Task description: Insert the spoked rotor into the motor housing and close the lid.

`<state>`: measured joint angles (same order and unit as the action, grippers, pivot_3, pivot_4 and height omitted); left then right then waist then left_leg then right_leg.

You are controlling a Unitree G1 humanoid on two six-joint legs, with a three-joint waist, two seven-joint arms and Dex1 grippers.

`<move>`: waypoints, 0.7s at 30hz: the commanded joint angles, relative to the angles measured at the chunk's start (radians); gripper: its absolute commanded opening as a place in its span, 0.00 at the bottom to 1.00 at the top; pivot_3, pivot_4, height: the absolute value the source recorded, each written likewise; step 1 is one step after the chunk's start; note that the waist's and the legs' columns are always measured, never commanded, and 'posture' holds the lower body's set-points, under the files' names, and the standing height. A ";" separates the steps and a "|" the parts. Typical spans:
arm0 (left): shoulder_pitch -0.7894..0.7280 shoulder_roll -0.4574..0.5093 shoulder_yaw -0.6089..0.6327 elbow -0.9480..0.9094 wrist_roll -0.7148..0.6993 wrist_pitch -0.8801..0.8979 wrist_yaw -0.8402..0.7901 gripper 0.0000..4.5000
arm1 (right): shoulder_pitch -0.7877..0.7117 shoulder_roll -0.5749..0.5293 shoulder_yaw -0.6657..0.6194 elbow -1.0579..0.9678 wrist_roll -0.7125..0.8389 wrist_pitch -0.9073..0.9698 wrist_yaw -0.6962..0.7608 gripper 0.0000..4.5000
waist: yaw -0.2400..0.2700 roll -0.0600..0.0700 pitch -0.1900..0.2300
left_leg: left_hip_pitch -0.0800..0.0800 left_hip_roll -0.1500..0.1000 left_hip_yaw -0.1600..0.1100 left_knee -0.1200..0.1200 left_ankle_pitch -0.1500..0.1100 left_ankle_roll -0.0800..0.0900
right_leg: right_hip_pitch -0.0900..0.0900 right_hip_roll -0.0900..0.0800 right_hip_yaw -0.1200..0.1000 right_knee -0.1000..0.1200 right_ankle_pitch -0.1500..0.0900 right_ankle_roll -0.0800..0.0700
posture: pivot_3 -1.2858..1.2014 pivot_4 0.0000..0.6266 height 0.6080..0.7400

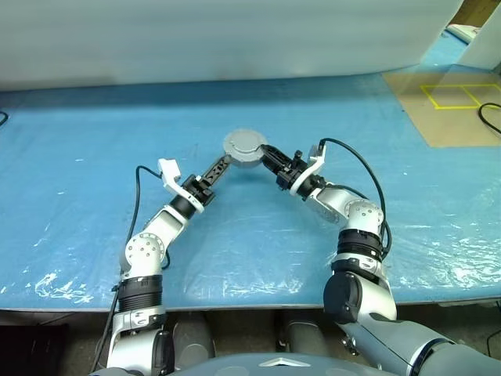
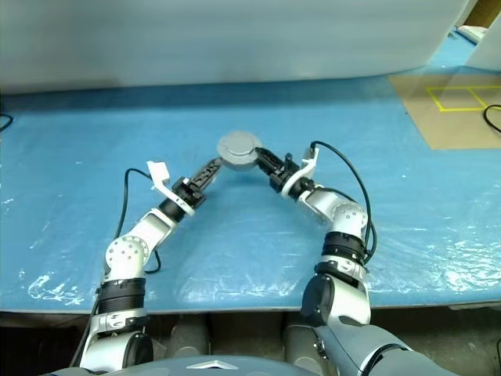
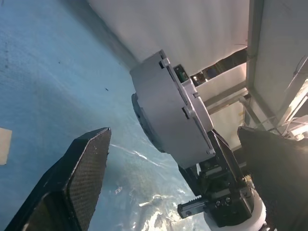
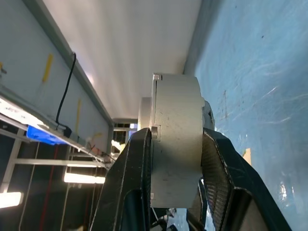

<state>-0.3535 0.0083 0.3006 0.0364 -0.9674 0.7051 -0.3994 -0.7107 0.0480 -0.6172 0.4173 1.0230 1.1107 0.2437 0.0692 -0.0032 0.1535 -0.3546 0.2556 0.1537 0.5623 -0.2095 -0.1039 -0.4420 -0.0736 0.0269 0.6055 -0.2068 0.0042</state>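
Note:
The motor housing is a plain grey puck held up above the blue table, edge-on in the left wrist view. Its lid lies shut against it, with a seam around the rim. My right gripper comes in from the right and is shut on the housing, its fingers pressed on the two flat faces. My left gripper sits just left of and below the puck, open, its fingers spread wide and apart from it. The spoked rotor is out of view.
A blue plastic-covered table stretches to both sides, with its front edge near me. A white board stands along the back. At the far right lies a brown sheet with yellow tape squares, with a black cable beside it.

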 commanded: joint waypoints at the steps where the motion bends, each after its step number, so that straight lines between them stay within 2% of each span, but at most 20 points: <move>1: -0.034 -0.005 0.004 0.000 -0.024 0.000 0.009 0.99 | -0.008 0.008 0.029 -0.071 0.068 0.013 0.044 0.24 | 0.000 0.000 0.000 | 0.000 0.000 0.000 0.000 0.000 0.000 | 0.000 0.000 0.000 0.000 0.000 0.000 | 0.52 0.24 1.00; 10: -0.084 -0.028 0.011 0.061 -0.020 -0.016 0.009 0.99 | 0.031 0.001 0.106 -0.121 0.069 0.042 0.074 0.24 | 0.001 -0.001 0.001 | 0.000 0.000 0.000 0.000 0.000 0.000 | 0.000 0.000 0.000 0.000 0.000 0.000 | 0.52 0.24 1.00; 15: -0.098 -0.042 0.032 0.082 -0.049 -0.010 0.007 0.66 | 0.036 -0.002 0.123 -0.131 0.075 0.047 0.089 0.24 | 0.002 -0.003 0.001 | 0.000 0.000 -0.001 0.001 0.000 0.000 | 0.000 0.000 0.000 0.001 0.000 0.001 | 0.52 0.24 1.00; 21: -0.087 -0.029 0.025 0.069 -0.080 0.019 -0.017 0.64 | 0.035 -0.005 0.127 -0.123 0.074 0.046 0.097 0.24 | 0.001 -0.003 0.002 | 0.000 0.000 -0.001 0.002 0.000 0.000 | 0.001 0.000 0.000 0.001 0.000 0.001 | 0.52 0.24 1.00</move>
<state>-0.4333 -0.0330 0.3416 0.1450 -1.0407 0.7149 -0.3843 -0.6573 0.0334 -0.4945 0.3350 1.0327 1.1515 0.3221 0.0701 -0.0059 0.1551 -0.3548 0.2553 0.1528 0.5640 -0.2094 -0.1038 -0.4414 -0.0738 0.0269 0.6065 -0.2063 0.0050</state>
